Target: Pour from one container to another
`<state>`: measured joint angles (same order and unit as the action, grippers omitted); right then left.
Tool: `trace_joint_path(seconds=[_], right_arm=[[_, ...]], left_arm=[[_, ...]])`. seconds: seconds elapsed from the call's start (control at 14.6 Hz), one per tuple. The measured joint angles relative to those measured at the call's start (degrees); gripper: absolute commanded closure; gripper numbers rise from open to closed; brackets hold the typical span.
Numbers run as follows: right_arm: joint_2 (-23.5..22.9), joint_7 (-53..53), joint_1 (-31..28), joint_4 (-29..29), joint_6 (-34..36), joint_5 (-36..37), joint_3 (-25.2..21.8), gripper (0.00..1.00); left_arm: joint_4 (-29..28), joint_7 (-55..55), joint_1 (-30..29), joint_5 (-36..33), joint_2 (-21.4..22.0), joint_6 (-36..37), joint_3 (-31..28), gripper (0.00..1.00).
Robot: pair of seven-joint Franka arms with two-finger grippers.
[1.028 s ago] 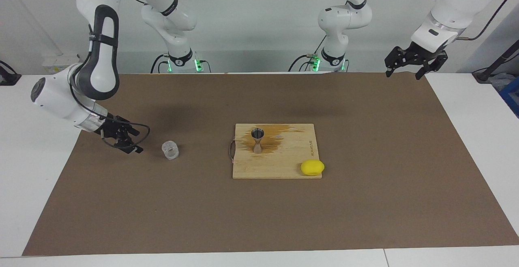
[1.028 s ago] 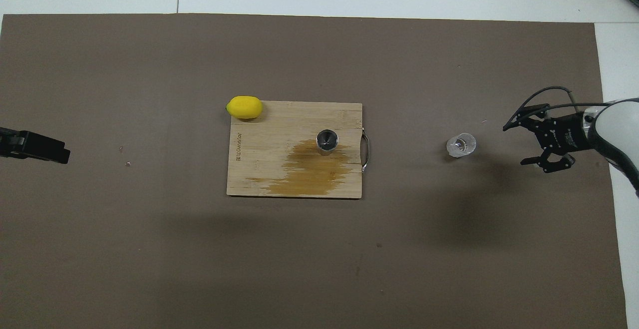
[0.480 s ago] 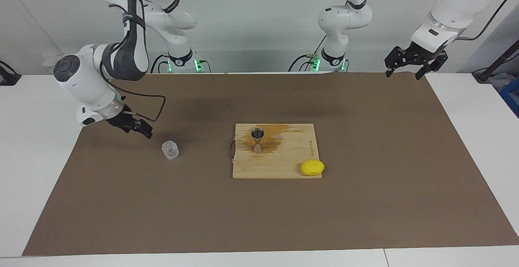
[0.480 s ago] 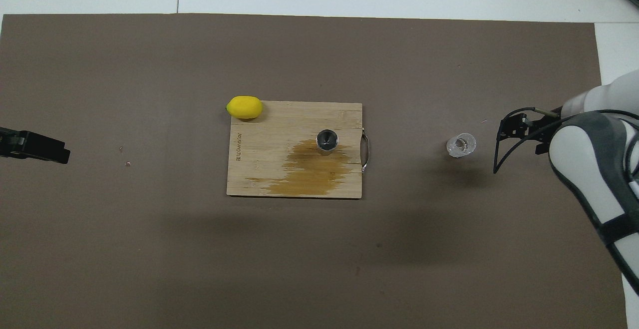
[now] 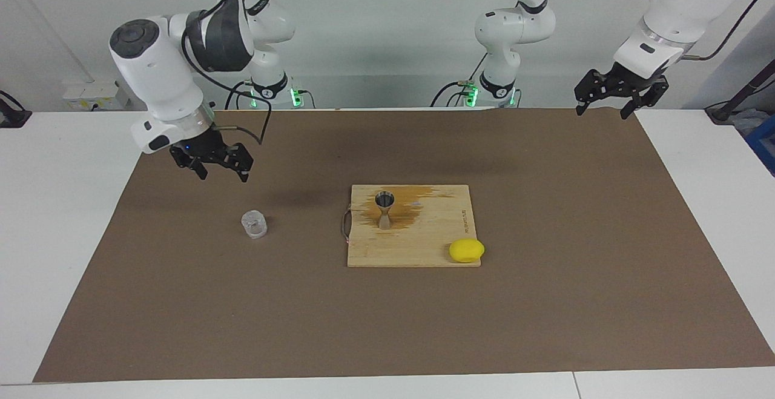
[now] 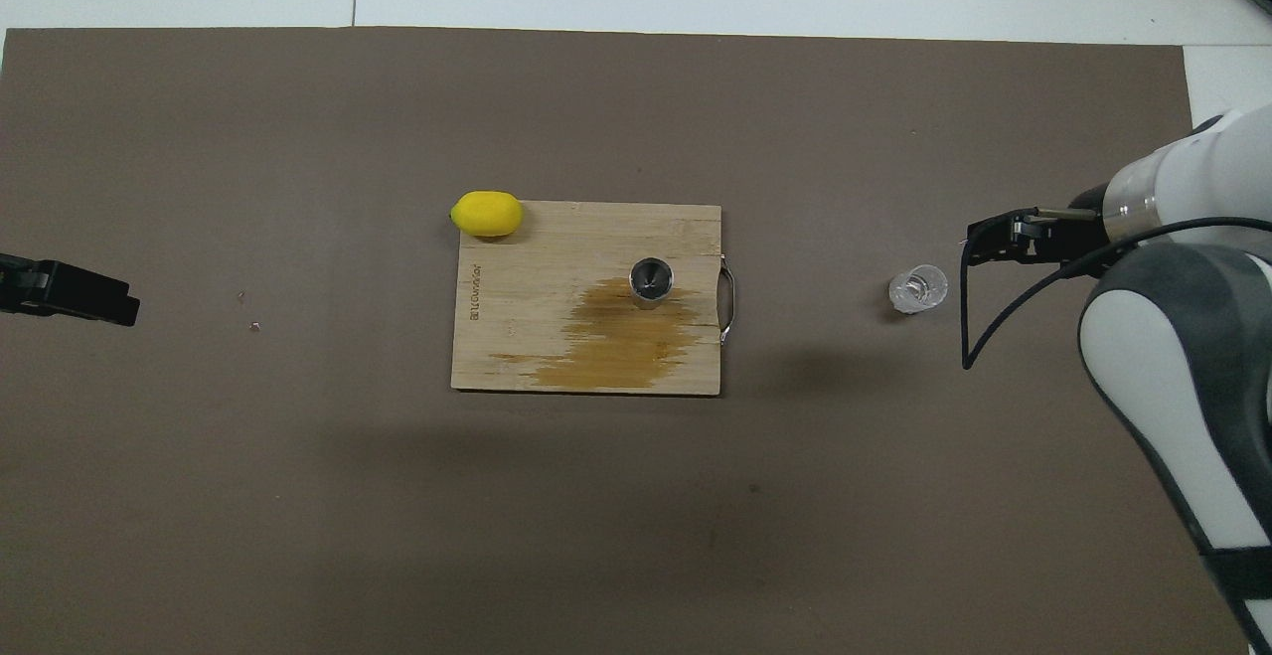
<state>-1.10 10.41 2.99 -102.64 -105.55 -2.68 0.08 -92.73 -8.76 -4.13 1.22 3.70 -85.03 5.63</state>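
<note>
The small clear glass cup [image 5: 254, 224] [image 6: 917, 289] stands upright on the brown mat, toward the right arm's end of the table. The metal hourglass jigger [image 5: 384, 209] [image 6: 651, 282] stands upright on the wooden cutting board [image 5: 436, 235], at the edge of a wet brown stain. My right gripper [image 5: 222, 174] [image 6: 994, 241] hangs open over the mat, pointing down, well above the cup and apart from it, holding nothing. My left gripper [image 5: 602, 110] [image 6: 99, 295] waits open and empty, raised over the mat's edge at the left arm's end.
A yellow lemon [image 5: 466, 250] [image 6: 486, 214] lies at the board's corner farthest from the robots, toward the left arm's end. The board's wire handle [image 5: 346, 224] faces the cup. The brown mat [image 5: 545, 314] covers most of the white table.
The right arm has lifted and swung its gripper up from low beside the glass cup, and the gripper has turned to point down. Cup, jigger and left arm have not moved.
</note>
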Motion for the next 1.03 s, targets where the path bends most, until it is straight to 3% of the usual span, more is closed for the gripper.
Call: trace_joint_path(seconds=[0.55, 1.03], right_arm=[[0.3, 0.6, 0.3, 15.3, 14.6, 6.2, -0.1, 0.00], [0.2, 0.6, -0.2, 18.6, 21.6, 6.3, -0.6, 0.00]], left_arm=[[0.0, 0.0, 0.0, 0.0, 0.0, 0.0, 0.0, 0.00], [0.0, 0.0, 0.0, 0.0, 0.0, 0.0, 0.0, 0.00]])
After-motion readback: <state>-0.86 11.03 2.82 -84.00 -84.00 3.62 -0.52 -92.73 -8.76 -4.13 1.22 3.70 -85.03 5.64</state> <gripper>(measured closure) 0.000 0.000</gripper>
